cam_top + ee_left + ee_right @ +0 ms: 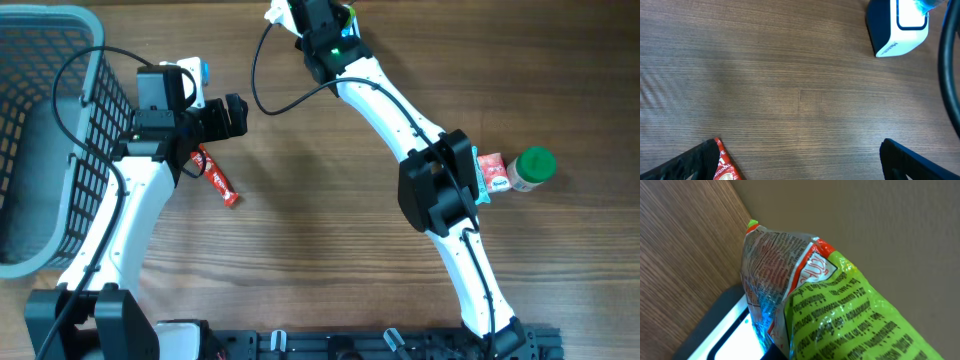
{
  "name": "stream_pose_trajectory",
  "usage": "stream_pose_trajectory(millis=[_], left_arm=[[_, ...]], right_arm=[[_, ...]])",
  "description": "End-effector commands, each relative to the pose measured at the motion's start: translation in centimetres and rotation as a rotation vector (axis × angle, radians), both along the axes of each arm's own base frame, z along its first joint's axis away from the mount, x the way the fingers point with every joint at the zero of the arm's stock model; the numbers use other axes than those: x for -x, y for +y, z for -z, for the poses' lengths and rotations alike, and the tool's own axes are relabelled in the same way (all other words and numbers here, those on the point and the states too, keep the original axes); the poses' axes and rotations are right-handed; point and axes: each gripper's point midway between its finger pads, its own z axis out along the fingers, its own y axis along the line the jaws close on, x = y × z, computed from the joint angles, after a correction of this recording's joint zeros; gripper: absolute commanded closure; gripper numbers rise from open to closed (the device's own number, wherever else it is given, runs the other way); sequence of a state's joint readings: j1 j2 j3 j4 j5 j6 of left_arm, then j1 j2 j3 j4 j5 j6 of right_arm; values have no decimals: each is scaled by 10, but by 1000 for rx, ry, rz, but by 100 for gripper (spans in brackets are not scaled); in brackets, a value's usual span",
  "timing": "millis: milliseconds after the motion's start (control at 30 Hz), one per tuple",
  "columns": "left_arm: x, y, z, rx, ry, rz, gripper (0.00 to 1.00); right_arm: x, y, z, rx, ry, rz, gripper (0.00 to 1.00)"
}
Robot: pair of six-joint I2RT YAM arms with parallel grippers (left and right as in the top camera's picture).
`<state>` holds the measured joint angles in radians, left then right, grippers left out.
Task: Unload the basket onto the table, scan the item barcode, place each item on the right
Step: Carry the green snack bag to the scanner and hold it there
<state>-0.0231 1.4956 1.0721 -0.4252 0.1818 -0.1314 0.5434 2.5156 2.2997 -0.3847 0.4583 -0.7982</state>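
Right gripper at 12 o'clock, clamped on packet over scanner. Packet likely light, crinkly, slippery film; pinch sealed edge, keep taut. Left gripper wide, empty.

- The basket sits on the table at far left; my left arm runs along its right wall;
- The sachet lies just near of my left gripper; the scanner stands far-right of it;
- The packet sits in my right gripper, far centre;
- The carton and jar lie side by side at right, beside my right arm.
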Motion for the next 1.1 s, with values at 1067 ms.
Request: stream_pose_trajectory(millis=[1067], left_arm=[[-1,1,-4,-9,-16,18,0]], right_arm=[[-34,-32,-35,-81,-265,220,96]])
